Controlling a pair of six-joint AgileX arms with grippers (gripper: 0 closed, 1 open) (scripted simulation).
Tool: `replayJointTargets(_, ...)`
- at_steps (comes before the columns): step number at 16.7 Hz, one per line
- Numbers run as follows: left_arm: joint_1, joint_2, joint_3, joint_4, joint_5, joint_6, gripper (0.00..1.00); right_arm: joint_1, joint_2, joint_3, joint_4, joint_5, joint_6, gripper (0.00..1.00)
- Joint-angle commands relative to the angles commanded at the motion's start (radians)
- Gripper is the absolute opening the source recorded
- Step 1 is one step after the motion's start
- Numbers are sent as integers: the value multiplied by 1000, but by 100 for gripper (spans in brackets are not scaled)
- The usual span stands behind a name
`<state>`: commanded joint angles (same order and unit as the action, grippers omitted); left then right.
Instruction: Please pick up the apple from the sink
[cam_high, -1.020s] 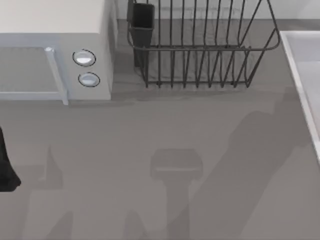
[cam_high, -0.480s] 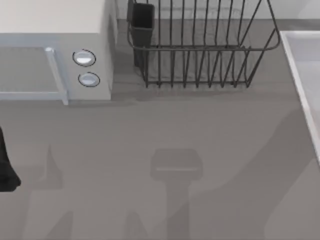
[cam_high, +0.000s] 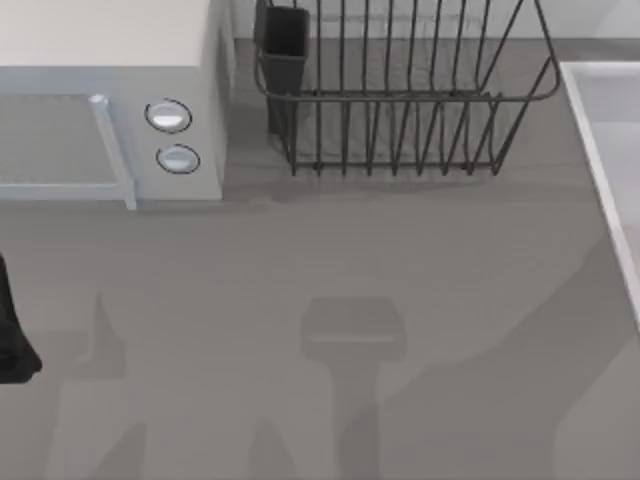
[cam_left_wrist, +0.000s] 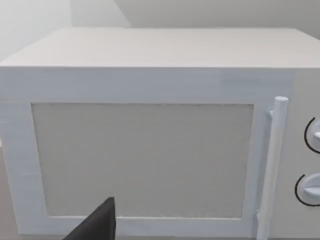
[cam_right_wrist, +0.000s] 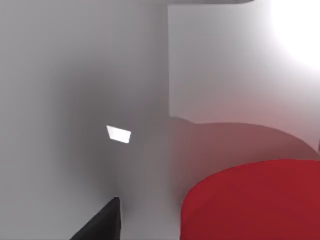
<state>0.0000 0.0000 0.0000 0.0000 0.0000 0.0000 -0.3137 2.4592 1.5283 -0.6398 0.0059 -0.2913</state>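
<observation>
The bright red apple (cam_right_wrist: 250, 200) looms large and close in the right wrist view, resting against the pale grey-white inside of the sink (cam_right_wrist: 75, 100). A black part of my right gripper (cam_right_wrist: 102, 222) shows just beside the apple, apart from it. In the top view the sink's raised light rim (cam_high: 610, 190) runs along the right edge. My left arm (cam_high: 10, 340) stays parked at the table's left edge. A black part of my left gripper (cam_left_wrist: 97, 225) hangs in front of the microwave.
A white microwave (cam_high: 110, 100) with two round knobs stands at the back left. A dark wire dish rack (cam_high: 400, 90) with a black cup holder (cam_high: 285, 45) stands at the back centre. Grey tabletop (cam_high: 330, 260) stretches between them and the sink.
The right arm's shadow on the table has slid to the right, toward the sink. The left arm, microwave and rack have not moved.
</observation>
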Motion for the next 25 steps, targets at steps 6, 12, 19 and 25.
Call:
replayJointTargets(6, 0, 0, 0, 0, 0, 0, 100, 0, 0, 0, 0, 0, 0, 62)
replayJointTargets(12, 0, 0, 0, 0, 0, 0, 100, 0, 0, 0, 0, 0, 0, 17)
replayJointTargets(19, 0, 0, 0, 0, 0, 0, 100, 0, 0, 0, 0, 0, 0, 0)
replayJointTargets(25, 0, 0, 0, 0, 0, 0, 100, 2, -64, 28, -43, -15, 8, 0)
